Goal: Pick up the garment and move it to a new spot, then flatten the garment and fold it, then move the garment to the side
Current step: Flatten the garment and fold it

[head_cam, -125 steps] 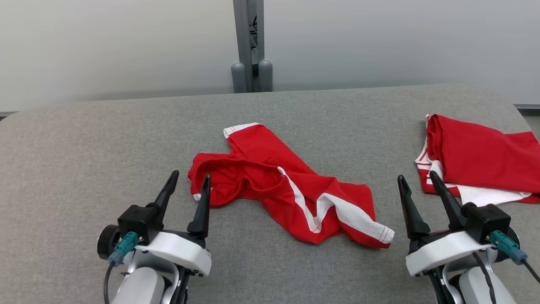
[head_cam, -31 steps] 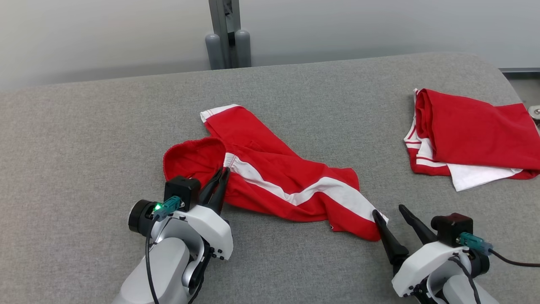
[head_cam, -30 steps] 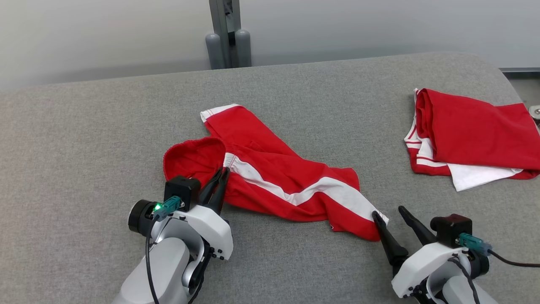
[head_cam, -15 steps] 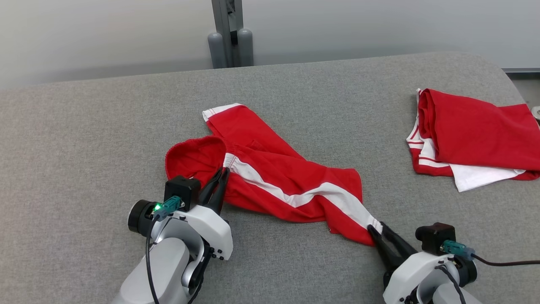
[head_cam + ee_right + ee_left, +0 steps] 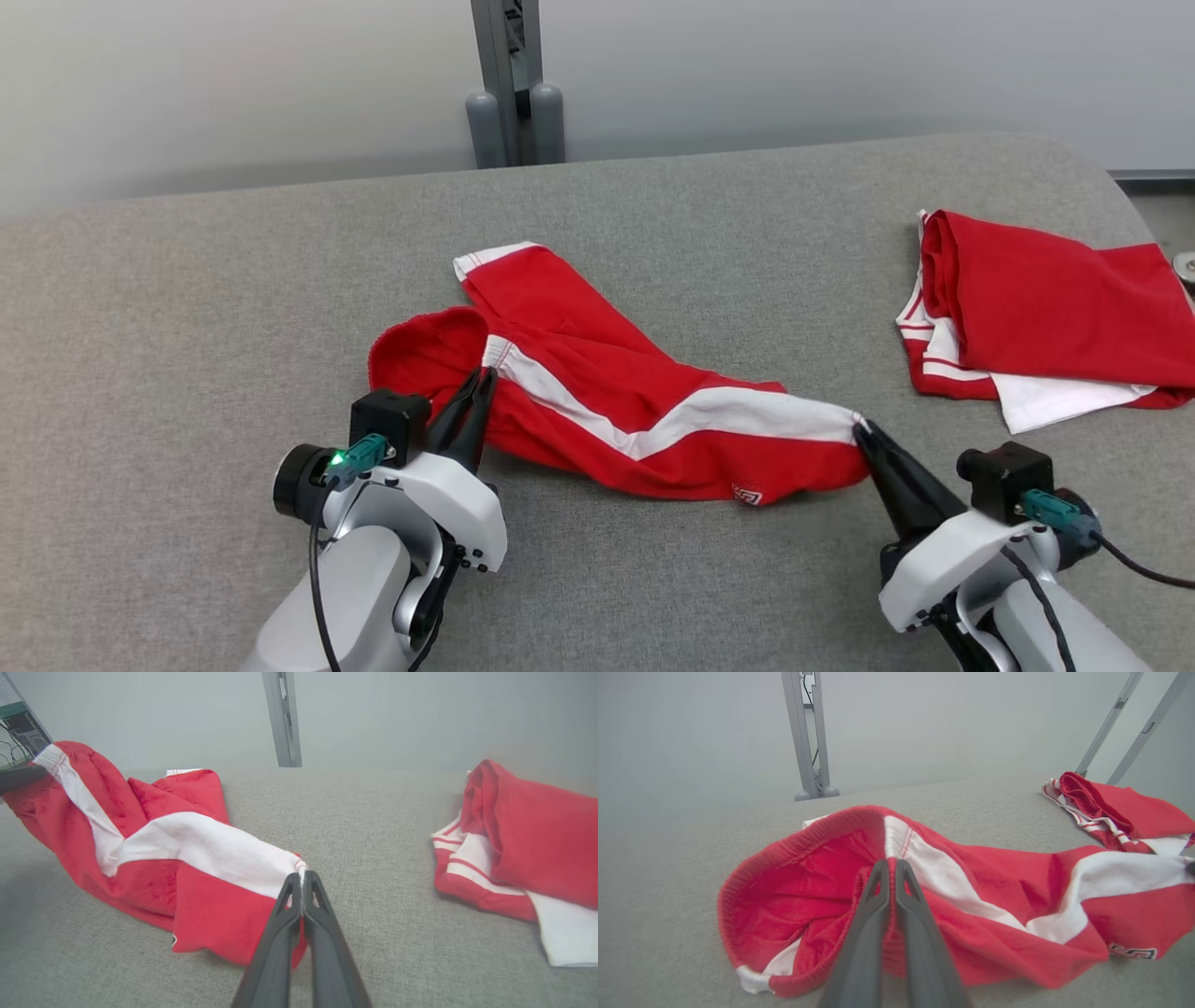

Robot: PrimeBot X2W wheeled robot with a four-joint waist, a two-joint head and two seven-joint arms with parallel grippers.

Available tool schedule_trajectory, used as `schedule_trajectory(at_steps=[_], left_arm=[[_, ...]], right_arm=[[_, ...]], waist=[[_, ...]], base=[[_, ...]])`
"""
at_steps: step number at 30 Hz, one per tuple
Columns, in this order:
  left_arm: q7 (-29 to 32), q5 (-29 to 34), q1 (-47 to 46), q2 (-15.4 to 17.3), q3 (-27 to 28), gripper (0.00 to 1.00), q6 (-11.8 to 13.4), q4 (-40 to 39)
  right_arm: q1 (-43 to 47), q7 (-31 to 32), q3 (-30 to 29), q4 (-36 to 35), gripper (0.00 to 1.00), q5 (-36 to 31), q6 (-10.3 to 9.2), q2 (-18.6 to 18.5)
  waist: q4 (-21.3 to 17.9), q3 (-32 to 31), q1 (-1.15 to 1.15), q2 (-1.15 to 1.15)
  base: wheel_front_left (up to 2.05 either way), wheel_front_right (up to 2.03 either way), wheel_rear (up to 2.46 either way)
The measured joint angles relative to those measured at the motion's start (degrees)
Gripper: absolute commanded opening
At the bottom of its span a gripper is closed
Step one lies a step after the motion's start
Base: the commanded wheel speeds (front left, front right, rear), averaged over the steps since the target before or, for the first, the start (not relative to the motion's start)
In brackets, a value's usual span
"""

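Garment (image 5: 653, 411) now taut rightward — end in right tool (image 5: 862, 430)

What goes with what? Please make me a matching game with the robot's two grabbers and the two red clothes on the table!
Things:
1. left gripper
2. right gripper
3. red shorts
4. folded red garment

States:
A. lies near the right end of the table, apart from both grippers
B. shut on the waistband
C. shut on the white-striped leg end
D. stretched across the middle, held at both ends

Pairs: 1-B, 2-C, 3-D, 4-A
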Motion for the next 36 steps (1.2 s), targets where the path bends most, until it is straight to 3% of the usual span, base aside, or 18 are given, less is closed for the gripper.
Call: schedule_trajectory(at_steps=[8,16,36], left_arm=[[-0.73,-1.49,1.19,0.21,1.3,0.0,0.14,-2.09],[0.36,-3.78,2.19,1.52,2.24,0.0,-1.56,-7.64],[-0.92,-13.63,2.85,5.49,11.89,0.0,-7.84,-24.44]], right_arm=[[2.97,0.0,-10.17,-9.02,0.0,-11.03,0.0,0.16],[2.92,0.0,-14.7,-15.02,0.0,-17.56,0.0,0.18],[-4.77,0.0,-13.68,-12.83,0.0,-16.99,0.0,-1.8]], waist=[[0.64,-3.08,0.0,0.0],[2.75,-6.74,0.0,0.0],[4.3,-9.75,0.0,0.0]], base=[[0.0,0.0,0.0],[0.0,0.0,0.0],[0.0,0.0,0.0]])
